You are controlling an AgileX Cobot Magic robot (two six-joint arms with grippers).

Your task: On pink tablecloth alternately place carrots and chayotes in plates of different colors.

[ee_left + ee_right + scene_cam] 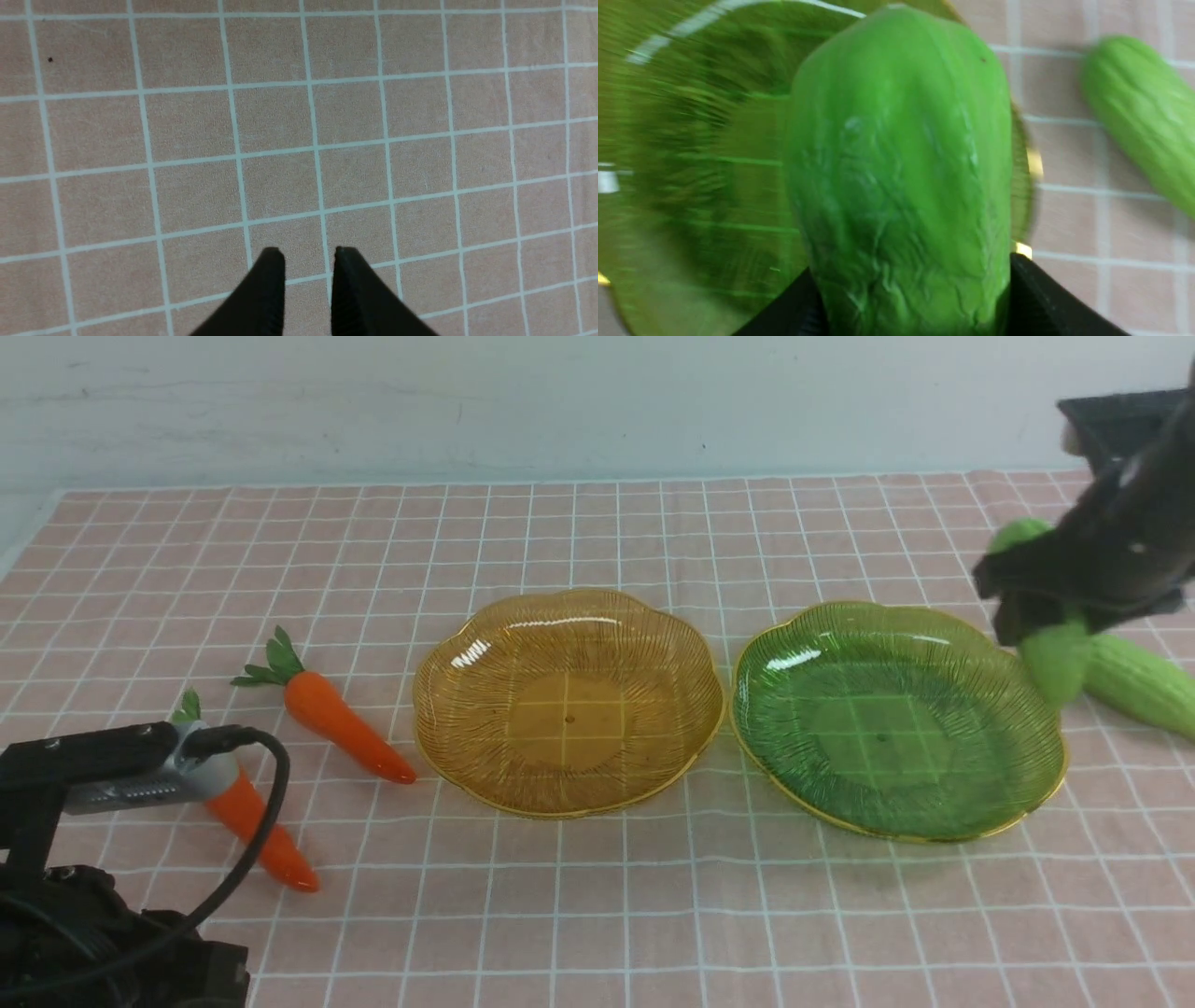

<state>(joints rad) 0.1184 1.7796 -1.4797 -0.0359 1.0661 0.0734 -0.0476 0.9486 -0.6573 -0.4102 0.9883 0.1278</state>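
A pale, scuffed wall (pixel 560 401) stands behind the counter's far edge; bare counter (pixel 21 518) shows at its far left corner.

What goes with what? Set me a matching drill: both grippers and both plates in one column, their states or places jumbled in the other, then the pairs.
1 left gripper
2 right gripper
3 green plate
4 amber plate

a grips a chayote
b nearer the carrots
c open over bare pink tablecloth
d next to the lying chayote

Pairs: 1-c, 2-a, 3-d, 4-b
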